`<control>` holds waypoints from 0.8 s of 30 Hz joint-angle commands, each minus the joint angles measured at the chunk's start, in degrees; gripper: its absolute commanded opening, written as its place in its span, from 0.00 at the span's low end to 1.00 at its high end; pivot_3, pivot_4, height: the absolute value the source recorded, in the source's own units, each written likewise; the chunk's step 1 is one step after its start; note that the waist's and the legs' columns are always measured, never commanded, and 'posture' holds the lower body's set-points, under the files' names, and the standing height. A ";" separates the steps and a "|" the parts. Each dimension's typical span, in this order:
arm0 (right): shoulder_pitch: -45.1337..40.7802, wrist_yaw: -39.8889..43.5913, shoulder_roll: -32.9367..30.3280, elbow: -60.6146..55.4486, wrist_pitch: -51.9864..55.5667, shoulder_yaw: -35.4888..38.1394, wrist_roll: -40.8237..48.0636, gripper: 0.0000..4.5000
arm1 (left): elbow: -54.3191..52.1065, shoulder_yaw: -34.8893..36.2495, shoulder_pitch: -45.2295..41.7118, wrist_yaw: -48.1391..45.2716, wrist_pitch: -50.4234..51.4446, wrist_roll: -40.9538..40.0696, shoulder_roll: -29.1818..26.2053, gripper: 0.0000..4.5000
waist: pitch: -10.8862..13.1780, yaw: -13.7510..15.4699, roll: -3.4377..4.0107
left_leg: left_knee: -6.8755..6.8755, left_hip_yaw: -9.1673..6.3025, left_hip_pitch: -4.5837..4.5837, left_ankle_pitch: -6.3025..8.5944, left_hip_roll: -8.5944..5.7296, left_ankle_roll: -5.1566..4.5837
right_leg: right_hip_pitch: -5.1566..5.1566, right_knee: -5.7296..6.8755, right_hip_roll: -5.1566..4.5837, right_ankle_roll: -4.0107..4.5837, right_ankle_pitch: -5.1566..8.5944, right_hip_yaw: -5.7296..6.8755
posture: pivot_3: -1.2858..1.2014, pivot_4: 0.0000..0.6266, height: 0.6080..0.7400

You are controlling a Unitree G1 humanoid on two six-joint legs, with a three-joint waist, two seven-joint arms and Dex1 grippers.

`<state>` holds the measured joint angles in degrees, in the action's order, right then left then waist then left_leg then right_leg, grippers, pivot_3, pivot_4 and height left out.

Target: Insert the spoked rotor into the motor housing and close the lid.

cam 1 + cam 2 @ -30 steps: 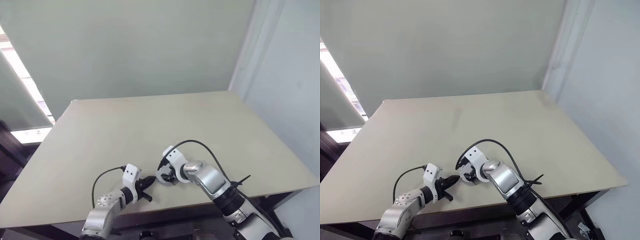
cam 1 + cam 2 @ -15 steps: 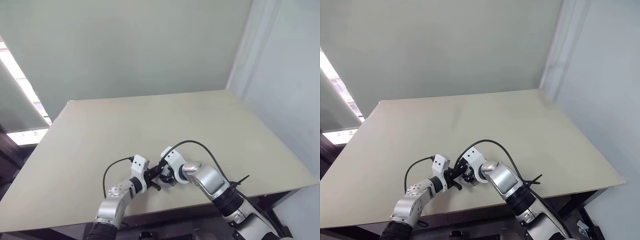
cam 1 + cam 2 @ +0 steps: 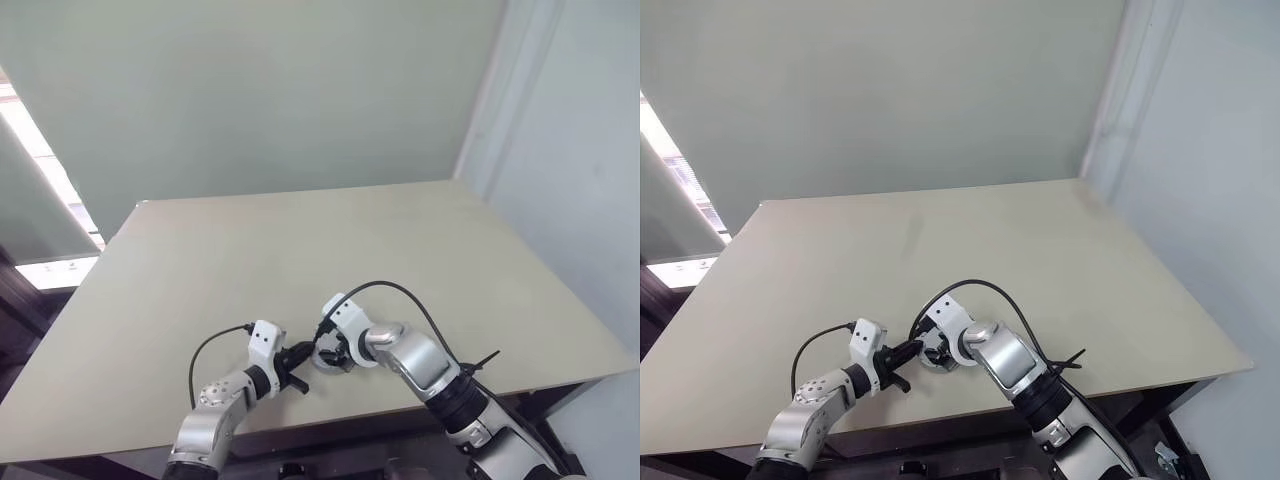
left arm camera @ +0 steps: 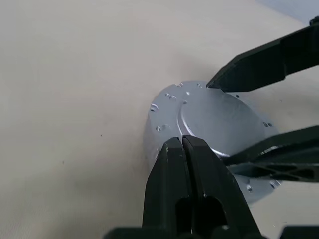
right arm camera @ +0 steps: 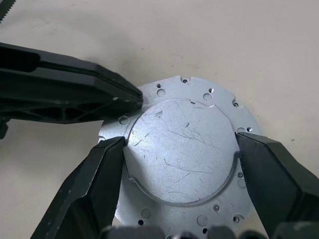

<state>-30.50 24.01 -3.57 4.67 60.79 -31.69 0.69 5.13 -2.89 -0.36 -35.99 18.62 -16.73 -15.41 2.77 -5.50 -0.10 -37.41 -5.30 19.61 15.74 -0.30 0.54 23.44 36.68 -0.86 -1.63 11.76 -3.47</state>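
Okay, I've got the beige worktop [image 3: 300, 260] with all the action near its front edge, around the middle. My right gripper [image 5: 180, 149] has its fingers spread wide, straddling the round silvery-grey lid [image 5: 182, 149] with small holes around its rim; one finger sits at each side, though I cannot tell if they press it. My left gripper [image 4: 182, 142] has its fingers pressed together with nothing between them, tips at the lid's edge.
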 commanded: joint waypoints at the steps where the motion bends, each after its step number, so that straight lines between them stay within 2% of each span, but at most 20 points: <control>1: 0.61 0.11 -0.30 1.41 0.71 -0.38 -0.21 0.74 | -0.28 -0.93 -0.16 -0.31 0.98 0.44 -0.18 0.00 | 0.00 0.00 0.00 | 0.00 0.00 0.00 0.00 0.00 0.00 | 0.00 0.00 0.00 0.00 0.00 0.01 | 0.52 0.00 1.00; 10: -0.54 2.14 -1.08 1.63 1.35 -0.76 0.17 0.74 | 1.34 -1.88 -1.41 -0.08 1.04 1.63 -0.06 0.00 | 0.00 0.04 0.01 | 0.00 -0.02 0.00 0.00 0.00 0.00 | 0.00 -0.01 0.00 0.00 0.00 0.02 | 0.52 0.00 1.00; 13: -1.04 3.49 -1.74 1.32 1.66 -1.43 0.35 0.97 | 1.41 -2.11 -1.58 -0.02 1.06 1.69 -0.02 0.00 | 0.00 0.06 0.02 | 0.00 -0.03 0.01 0.00 -0.03 0.00 | 0.00 -0.04 -0.03 0.00 0.00 0.02 | 0.52 0.00 1.00; 14: -1.02 3.70 -1.72 1.16 1.77 -1.29 0.49 0.99 | 1.48 -2.19 -1.63 0.00 1.01 1.70 0.00 0.00 | 0.00 0.08 0.03 | 0.00 -0.02 0.01 0.00 -0.04 0.01 | 0.00 -0.05 -0.04 -0.01 0.00 0.02 | 0.52 0.00 1.00; 24: -1.99 4.12 -0.20 1.40 3.56 3.56 2.37 0.99 | 2.23 -2.50 -2.02 0.06 0.59 1.94 0.07 0.00 | 0.00 0.10 0.03 | 0.11 -0.04 0.02 0.00 -0.04 0.01 | 0.00 -0.09 -0.05 -0.02 0.01 0.02 | 0.52 0.00 1.00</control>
<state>-31.52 27.65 -3.75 5.21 62.47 -29.75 1.90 6.44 -4.17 -2.08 -35.98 18.74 -16.14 -15.39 2.77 -5.40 -0.08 -37.29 -5.33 19.64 15.74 -0.35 0.55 23.43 36.59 -0.90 -1.64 11.77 -3.46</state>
